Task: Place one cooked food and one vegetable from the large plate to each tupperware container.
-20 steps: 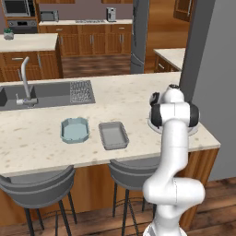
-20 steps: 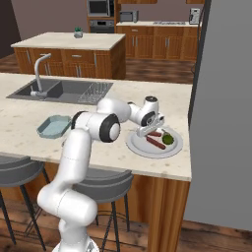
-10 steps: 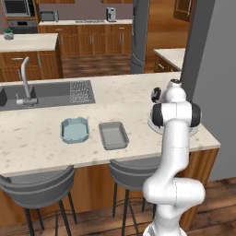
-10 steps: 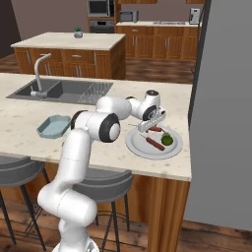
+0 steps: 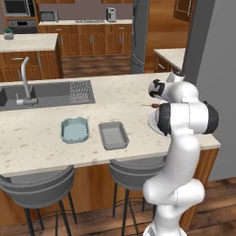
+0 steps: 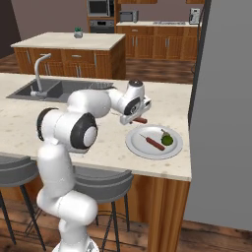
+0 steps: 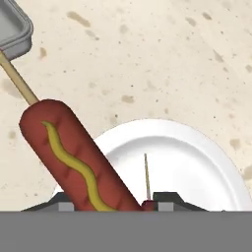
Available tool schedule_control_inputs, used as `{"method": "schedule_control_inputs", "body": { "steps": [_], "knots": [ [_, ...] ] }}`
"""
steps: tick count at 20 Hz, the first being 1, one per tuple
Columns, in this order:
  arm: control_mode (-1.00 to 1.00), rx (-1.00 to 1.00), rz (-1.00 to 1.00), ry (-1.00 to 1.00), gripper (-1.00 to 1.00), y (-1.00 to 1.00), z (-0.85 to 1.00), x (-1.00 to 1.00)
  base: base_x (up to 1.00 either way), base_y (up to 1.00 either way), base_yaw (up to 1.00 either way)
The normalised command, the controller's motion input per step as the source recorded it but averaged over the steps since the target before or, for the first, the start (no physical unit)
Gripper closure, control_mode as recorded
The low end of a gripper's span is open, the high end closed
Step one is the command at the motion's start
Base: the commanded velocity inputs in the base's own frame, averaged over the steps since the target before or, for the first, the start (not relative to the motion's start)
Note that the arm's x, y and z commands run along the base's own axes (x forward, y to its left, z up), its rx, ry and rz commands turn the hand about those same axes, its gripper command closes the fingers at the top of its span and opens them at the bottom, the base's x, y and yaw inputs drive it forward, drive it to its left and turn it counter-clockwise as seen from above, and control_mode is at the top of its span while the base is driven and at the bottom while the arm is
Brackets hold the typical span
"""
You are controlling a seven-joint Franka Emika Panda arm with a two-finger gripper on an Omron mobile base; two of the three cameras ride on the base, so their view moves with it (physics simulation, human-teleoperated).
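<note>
The gripper [image 6: 137,118] is clasping a corn dog [image 7: 78,157], red-brown with a mustard squiggle and wooden stick, above the far-left rim of the large plate [image 6: 140,147]. A second sausage on a stick [image 6: 152,142] and a round green vegetable [image 6: 168,140] are lying there. Beyond, bare speckled counter [image 5: 124,99] is separating the grey rectangular container [image 5: 113,135] and light blue container [image 5: 74,129].
</note>
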Motion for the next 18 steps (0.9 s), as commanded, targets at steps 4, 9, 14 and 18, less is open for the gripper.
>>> {"method": "schedule_control_inputs", "body": {
  "steps": [4, 9, 14, 18],
  "knots": [
    [-1.00, -0.01, 0.12, -0.11, 1.00, 1.00, 0.35, -1.00, 0.00, 0.00, 0.00],
    [-1.00, -0.10, 0.33, 0.00, 1.00, 1.00, 0.37, -0.73, 0.00, 0.00, 0.00],
    [-1.00, -0.20, 0.37, 0.00, 1.00, 1.00, 0.35, -0.26, 0.00, 0.00, 0.00],
    [-1.00, -0.25, 0.41, 0.02, 1.00, 1.00, 0.28, 0.02, 0.00, 0.00, 0.00]
  ]
}}
